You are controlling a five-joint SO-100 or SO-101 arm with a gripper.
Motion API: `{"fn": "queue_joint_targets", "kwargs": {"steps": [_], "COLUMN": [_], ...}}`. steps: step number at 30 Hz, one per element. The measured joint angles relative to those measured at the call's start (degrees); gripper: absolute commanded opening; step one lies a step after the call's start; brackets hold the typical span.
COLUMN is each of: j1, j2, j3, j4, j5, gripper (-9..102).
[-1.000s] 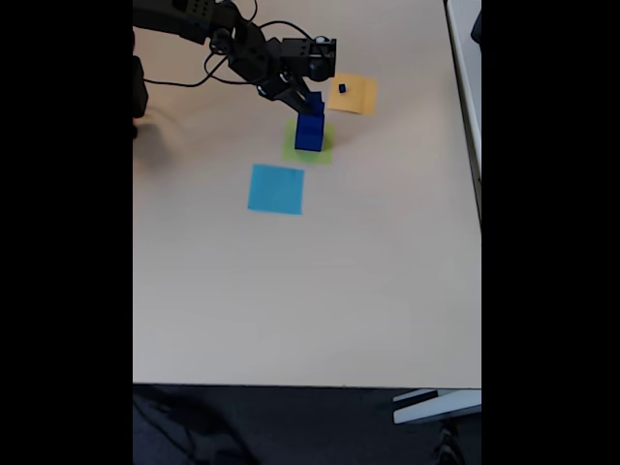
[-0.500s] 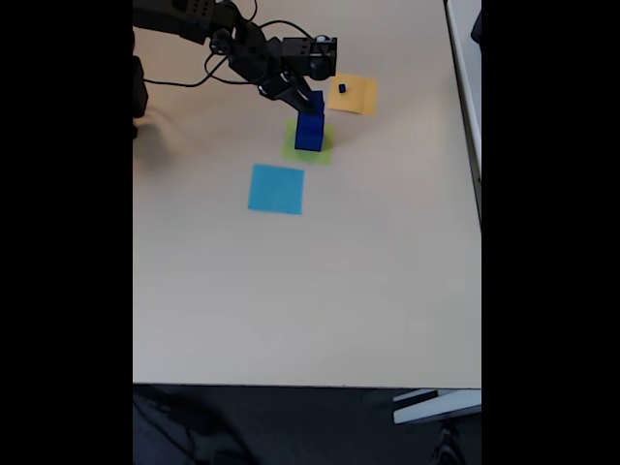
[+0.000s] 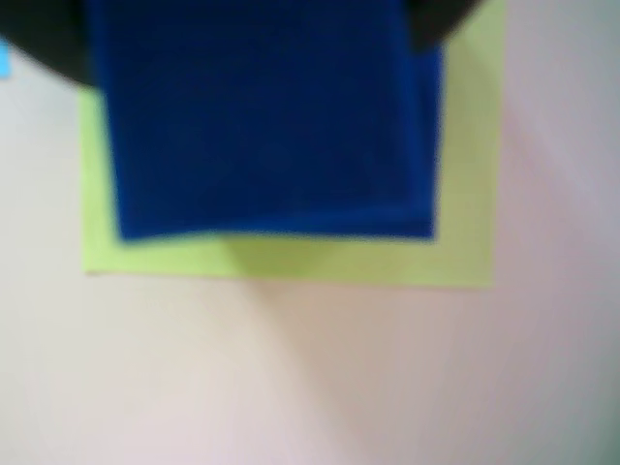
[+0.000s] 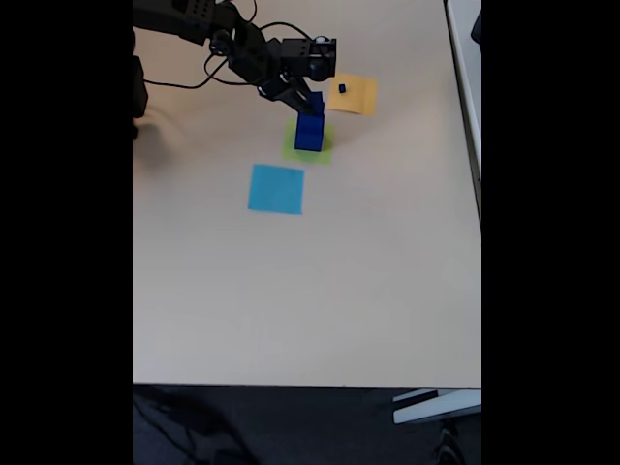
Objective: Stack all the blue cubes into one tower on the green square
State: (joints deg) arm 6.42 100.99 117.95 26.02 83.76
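Gripper (image 4: 308, 100) is closed on the top cube: the black two-finger claw sits at the top of a stack of dark royal-blue solid cubes (image 4: 310, 130) standing on the flat lime-green paper square (image 4: 324, 151). A tiny blue cube (image 4: 342, 89) waits on the orange-yellow paper square (image 4: 360, 96). In the wrist view the upper cube (image 3: 262, 116) seems offset from the one beneath, so letting go or nudging sideways could topple the stack. The arm (image 4: 208, 24) reaches from the upper left, wrist bent down.
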Motion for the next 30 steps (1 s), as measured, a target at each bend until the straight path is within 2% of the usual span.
{"fn": "queue_joint_targets", "kwargs": {"steps": [22,30], "j1": [0.00,0.00], "j2": [0.09,0.00], "j3": [0.88,0.97], "j4": [-0.62,-1.05], "j5": [0.44,0.44], "gripper": [12,18]}}
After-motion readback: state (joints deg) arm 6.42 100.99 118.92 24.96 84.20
